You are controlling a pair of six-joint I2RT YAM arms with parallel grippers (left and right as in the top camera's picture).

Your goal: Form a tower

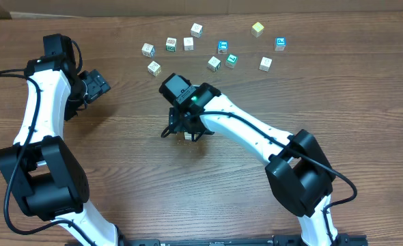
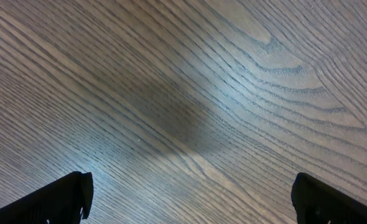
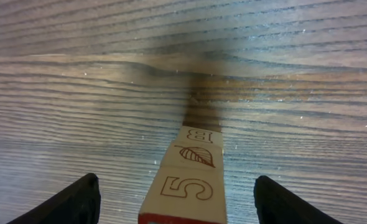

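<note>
My right gripper [image 3: 176, 194]: spread, fingers either side of the tower [image 3: 196, 155], not touching it.
My left gripper [image 2: 193, 200]: spread wide above the table [image 2: 183, 93].

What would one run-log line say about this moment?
tower: standing | right end effector: open, straddling tower, not touching | left end effector: open, empty | loose cubes: scattered

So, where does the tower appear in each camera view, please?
Overhead: the tower stands mid-table, mostly hidden under the right pincer.
Left wrist: not in it.
Right wrist: bottom centre, between the open fingers.
Shared landmark: the right pincer, flanking the tower in both views.
</note>
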